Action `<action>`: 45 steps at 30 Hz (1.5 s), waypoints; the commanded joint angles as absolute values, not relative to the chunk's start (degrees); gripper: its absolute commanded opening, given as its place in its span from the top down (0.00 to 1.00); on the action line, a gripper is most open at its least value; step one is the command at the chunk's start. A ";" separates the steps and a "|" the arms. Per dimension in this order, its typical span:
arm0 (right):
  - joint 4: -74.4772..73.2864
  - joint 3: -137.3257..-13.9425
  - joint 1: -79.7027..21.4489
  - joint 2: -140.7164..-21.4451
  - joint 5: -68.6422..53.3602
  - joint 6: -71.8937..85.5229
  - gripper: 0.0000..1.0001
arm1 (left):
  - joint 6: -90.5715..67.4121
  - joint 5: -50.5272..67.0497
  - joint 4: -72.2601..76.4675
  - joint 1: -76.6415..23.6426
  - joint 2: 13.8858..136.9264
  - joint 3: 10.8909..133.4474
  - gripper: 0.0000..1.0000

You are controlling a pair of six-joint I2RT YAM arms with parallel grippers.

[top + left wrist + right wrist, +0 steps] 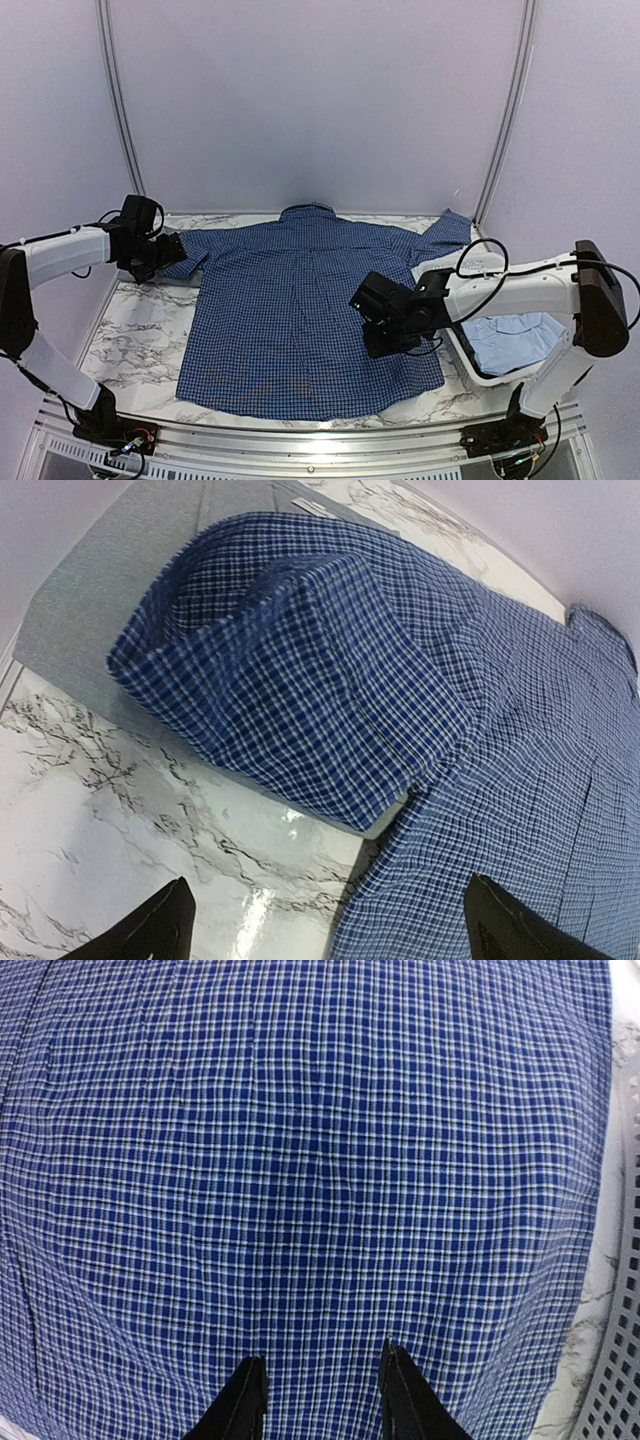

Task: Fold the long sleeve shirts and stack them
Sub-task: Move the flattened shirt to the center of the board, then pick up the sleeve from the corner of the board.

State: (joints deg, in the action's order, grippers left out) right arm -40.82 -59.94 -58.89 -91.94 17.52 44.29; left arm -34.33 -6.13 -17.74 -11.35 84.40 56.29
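The dark blue checked shirt (300, 310) lies spread flat on the marble table, collar at the far side. Its left sleeve (300, 680) is folded back on a flat grey cloth (80, 620), apparently the grey shirt. My left gripper (170, 252) hovers by that sleeve; in its wrist view it (335, 930) is open wide and empty over the sleeve's edge. My right gripper (368, 315) is over the shirt's right side; in its wrist view it (320, 1385) is open just above the checked cloth (300, 1160). The light blue shirt (515, 338) lies in a basket at the right.
A white perforated basket (470, 368) stands at the table's right edge, its wall showing in the right wrist view (620, 1380). Bare marble (130, 340) lies left of the shirt. The shirt's right sleeve (450, 230) reaches toward the back right corner.
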 commanded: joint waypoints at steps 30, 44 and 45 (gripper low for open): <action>-24.05 -52.54 -55.58 -84.55 12.94 40.77 0.51 | -23.28 -32.58 -19.63 -21.07 111.37 79.33 0.16; -20.98 -56.53 -55.14 -83.67 16.15 40.37 0.50 | -23.63 -30.90 -21.48 -21.03 117.00 82.68 0.18; -20.09 -56.53 -55.17 -83.22 16.58 40.64 0.50 | -23.78 -31.26 -21.53 -21.04 117.08 82.77 0.19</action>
State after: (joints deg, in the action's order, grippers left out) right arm -23.46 -54.17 -55.64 -84.47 14.24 40.42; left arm -24.12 -30.06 -19.22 -20.86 115.96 81.19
